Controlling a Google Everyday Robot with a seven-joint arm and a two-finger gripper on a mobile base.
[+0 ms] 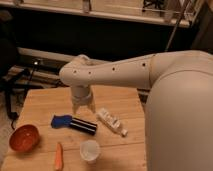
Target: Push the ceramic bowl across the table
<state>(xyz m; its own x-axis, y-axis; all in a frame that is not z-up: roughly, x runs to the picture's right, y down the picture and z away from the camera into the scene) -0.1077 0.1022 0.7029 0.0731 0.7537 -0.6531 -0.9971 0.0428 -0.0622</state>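
The ceramic bowl [24, 137] is round, orange-red and sits upright near the left edge of the pale wooden table [50, 102]. My gripper [83, 106] hangs from the white arm above the middle of the table, to the right of and behind the bowl, well apart from it. It is seen from behind and holds nothing that I can see.
A blue-and-black handled tool [74, 123] lies just in front of the gripper. A white tube [111, 121] lies to its right. A small white cup [90, 150] and a thin orange stick [59, 156] sit near the front edge. The arm's white body fills the right side.
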